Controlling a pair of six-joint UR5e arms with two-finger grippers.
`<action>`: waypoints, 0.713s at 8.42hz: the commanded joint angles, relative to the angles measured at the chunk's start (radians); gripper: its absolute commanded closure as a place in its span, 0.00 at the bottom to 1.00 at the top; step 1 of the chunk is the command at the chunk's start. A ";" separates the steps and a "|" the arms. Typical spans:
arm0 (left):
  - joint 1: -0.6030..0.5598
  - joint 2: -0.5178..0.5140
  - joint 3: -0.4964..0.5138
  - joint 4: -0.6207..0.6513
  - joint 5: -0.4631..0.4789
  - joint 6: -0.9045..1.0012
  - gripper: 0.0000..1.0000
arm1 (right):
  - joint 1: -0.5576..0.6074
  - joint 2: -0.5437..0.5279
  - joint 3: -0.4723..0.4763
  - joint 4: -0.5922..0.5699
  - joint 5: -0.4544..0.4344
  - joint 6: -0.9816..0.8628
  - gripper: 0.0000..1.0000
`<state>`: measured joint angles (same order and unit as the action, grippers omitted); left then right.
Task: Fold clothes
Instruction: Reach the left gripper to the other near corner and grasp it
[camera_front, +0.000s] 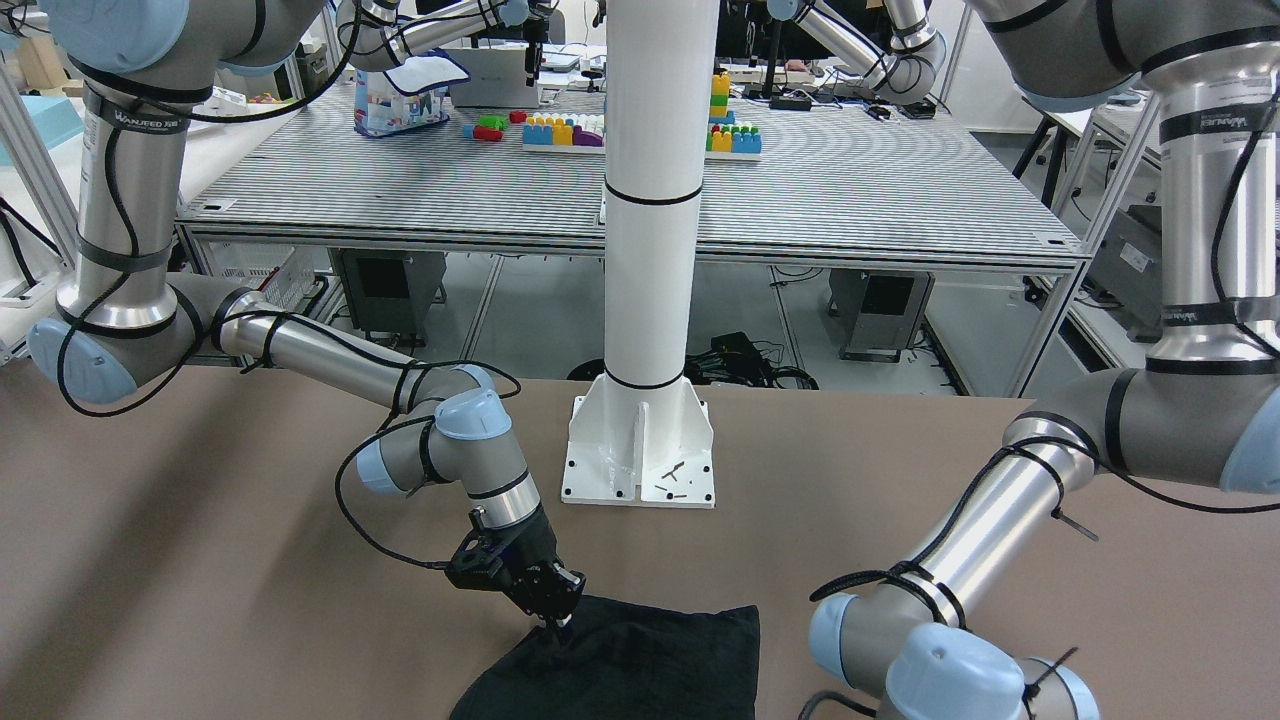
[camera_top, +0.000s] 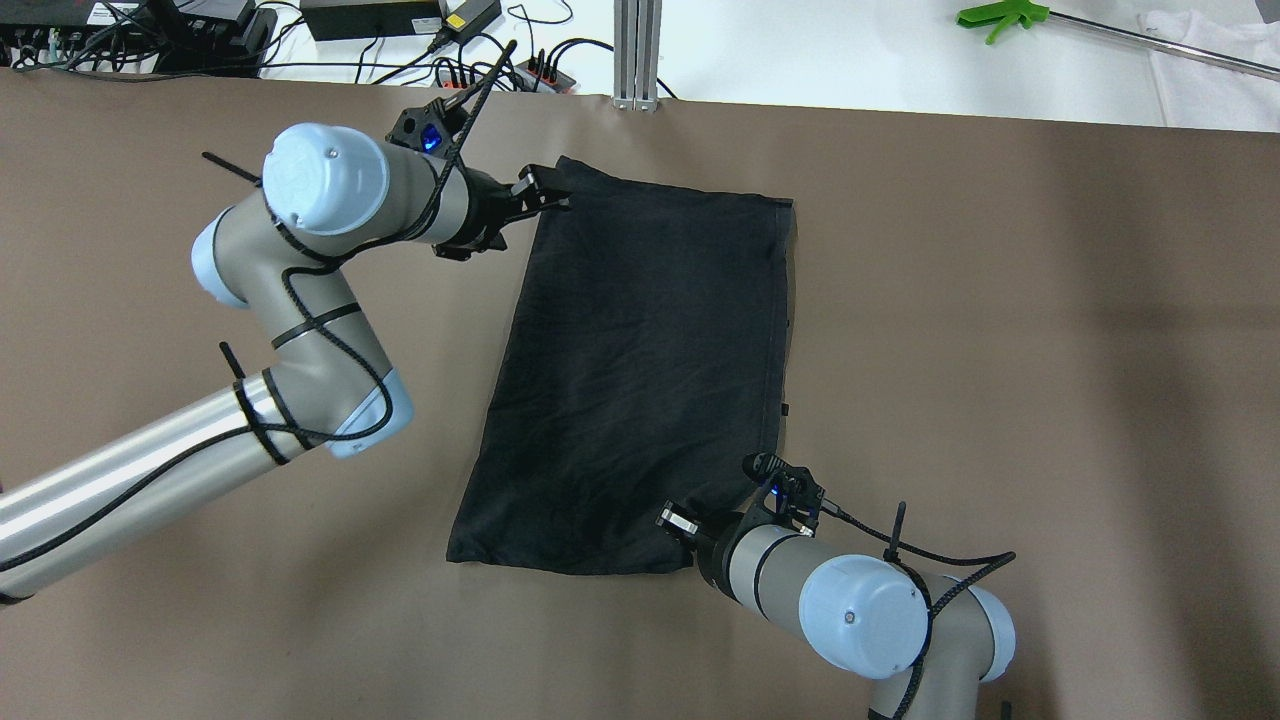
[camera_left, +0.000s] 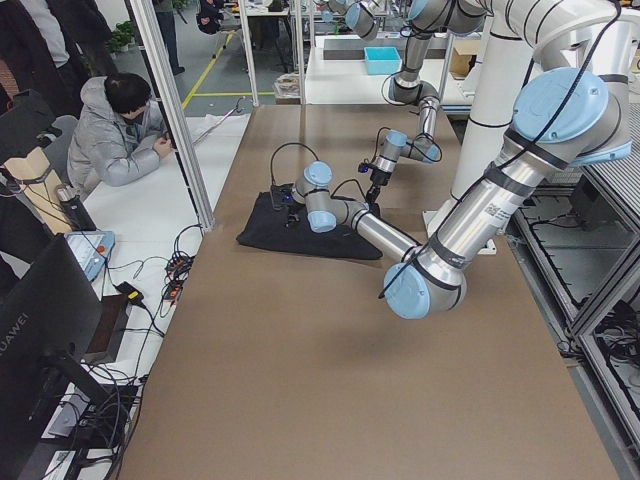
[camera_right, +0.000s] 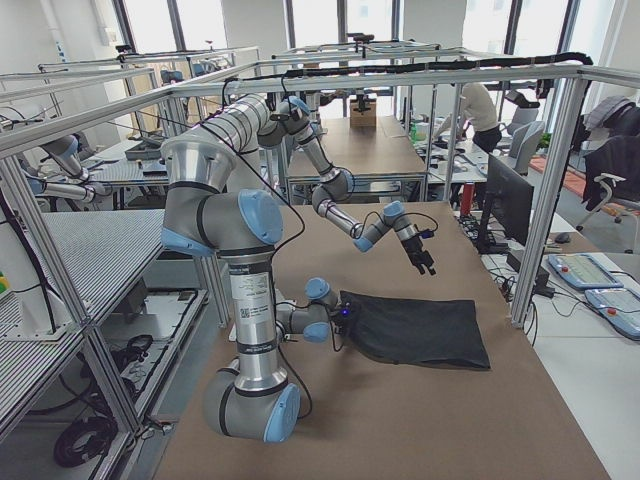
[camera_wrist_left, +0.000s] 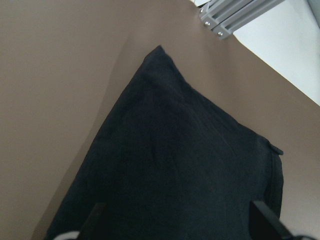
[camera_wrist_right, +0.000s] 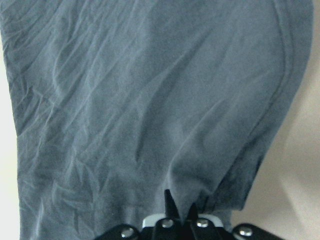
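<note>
Brown worktop (camera_top: 1000, 350), dark clothes (camera_top: 640, 380) laid flat. Right pincer (camera_wrist_right: 179, 206) pinching hem at near right corner. Left pincer (camera_top: 555, 197) spread wide at far left corner.

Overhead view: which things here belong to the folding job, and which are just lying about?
In the job:
black rectangular thin-fabric cloth
left end effector, open by its far corner
right end effector, shut on its near edge

Lying about:
green-handled plastic tool on a long rod
black power bricks with cables
white fabric at the top right
</note>
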<state>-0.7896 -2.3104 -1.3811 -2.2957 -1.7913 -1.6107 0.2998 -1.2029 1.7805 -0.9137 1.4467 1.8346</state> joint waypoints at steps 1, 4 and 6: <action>0.058 0.248 -0.296 0.027 0.000 -0.055 0.00 | -0.004 -0.006 0.025 -0.001 0.001 0.000 1.00; 0.209 0.339 -0.414 0.055 0.109 -0.126 0.00 | -0.007 -0.006 0.031 -0.001 0.000 0.000 1.00; 0.282 0.370 -0.433 0.045 0.171 -0.147 0.00 | -0.004 -0.018 0.039 -0.001 -0.003 0.000 1.00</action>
<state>-0.5821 -1.9757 -1.7875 -2.2442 -1.6799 -1.7275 0.2945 -1.2106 1.8123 -0.9142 1.4454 1.8346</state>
